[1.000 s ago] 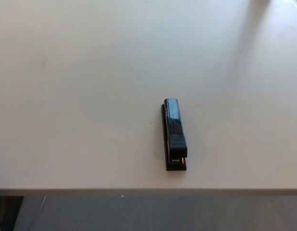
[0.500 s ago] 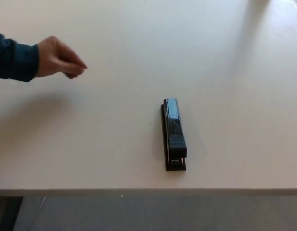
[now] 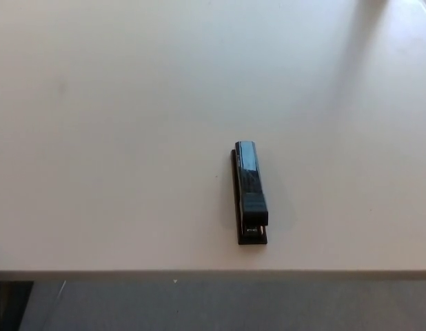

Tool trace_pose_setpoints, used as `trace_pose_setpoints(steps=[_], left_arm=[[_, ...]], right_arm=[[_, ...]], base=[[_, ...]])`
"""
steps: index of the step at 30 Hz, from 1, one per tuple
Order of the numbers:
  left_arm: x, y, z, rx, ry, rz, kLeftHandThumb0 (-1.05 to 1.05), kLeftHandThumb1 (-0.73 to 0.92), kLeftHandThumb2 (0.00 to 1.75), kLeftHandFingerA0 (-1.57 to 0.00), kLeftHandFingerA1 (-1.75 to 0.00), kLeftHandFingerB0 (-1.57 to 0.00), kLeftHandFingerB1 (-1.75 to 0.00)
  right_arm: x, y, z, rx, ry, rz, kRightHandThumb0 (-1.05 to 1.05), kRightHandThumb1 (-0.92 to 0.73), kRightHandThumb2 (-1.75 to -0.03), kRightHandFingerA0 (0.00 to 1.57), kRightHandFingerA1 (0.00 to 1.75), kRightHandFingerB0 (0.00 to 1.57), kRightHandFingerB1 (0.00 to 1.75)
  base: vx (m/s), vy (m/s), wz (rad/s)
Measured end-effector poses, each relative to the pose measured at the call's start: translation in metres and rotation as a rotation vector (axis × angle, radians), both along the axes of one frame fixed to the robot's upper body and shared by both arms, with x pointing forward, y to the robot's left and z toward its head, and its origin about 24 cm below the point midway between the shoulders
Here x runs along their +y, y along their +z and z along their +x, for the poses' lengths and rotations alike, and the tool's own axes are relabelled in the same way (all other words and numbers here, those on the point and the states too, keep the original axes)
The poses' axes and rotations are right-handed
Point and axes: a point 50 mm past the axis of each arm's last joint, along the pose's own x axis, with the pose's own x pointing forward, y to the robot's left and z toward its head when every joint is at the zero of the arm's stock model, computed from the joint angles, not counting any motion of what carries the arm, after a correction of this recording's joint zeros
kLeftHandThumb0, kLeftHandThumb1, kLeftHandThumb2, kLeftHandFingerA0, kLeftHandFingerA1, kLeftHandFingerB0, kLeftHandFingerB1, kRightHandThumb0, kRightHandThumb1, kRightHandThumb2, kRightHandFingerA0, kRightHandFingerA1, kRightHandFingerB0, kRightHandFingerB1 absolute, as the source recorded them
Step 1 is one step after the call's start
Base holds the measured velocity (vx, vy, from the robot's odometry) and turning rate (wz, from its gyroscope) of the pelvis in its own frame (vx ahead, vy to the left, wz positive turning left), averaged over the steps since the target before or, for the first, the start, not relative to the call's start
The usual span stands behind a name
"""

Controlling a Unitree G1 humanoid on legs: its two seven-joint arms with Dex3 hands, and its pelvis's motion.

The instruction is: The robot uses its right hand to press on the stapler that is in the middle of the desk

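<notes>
No robot hand in frame, left or right, so the state of either one can't be told from this view. No arm or forearm showing either. Stapler (image 3: pixel 249 194) is the only object on the tabletop (image 3: pixel 116 138): black, glossy top arm, lying flat on its base. Long axis runs roughly front-to-back, nearly square to the near edge of the tabletop, with a slight tilt so the near end sits a touch further toward picture right than the far end. Far end is rounded and catches a light reflection along the top. Near end shows the stapling head, with a small gap between the top arm and the base plate and a hint of reddish colour in that gap; detail there is too small to resolve. The base pokes out a little along the left side of the top arm. Position: slightly right of the tabletop's centre line and close to the near edge, with a strip of bare surface between the near end and the edge. Well apart from the left and right edges as far as the frame shows them. Nothing touching the stapler. Tabletop is plain off-white, matte, with a soft shadow band running diagonally in the far right corner. Below the near edge, grey floor (image 3: pixel 220 307) is visible, with a dark patch at the bottom left corner of the frame.
</notes>
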Motion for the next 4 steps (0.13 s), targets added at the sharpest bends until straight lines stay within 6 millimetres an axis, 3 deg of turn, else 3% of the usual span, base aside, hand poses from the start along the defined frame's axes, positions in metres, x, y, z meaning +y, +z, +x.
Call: trace_pose_setpoints(steps=[1,2,4], left_arm=[[0.0,-0.0001,-0.0001,0.0,0.0,0.0,-0.48,0.92,0.89,-0.05,-0.32,-0.02,-0.24],[0.0,-0.0001,-0.0001,0.001,0.0,0.0,-0.52,0.92,0.93,-0.1,-0.38,0.0,-0.23],[0.0,-0.0001,-0.0001,0.001,0.0,0.0,-0.51,0.92,0.95,-0.09,-0.39,0.0,-0.24]], right_arm=[[0.0001,0.0001,0.0,-0.001,0.002,0.001,-0.72,-0.77,-0.76,0.0,0.03,0.0,0.06],[0.0002,0.0001,0.0001,-0.003,0.004,0.003,-0.84,-0.7,-1.03,0.0,0.12,0.0,0.11],[0.0003,0.0003,0.0002,-0.006,0.007,0.004,-0.84,-0.71,-1.04,0.0,0.12,0.0,0.1]], base=[[0.0,0.0,0.0],[0.0,0.0,0.0],[0.0,0.0,0.0]])
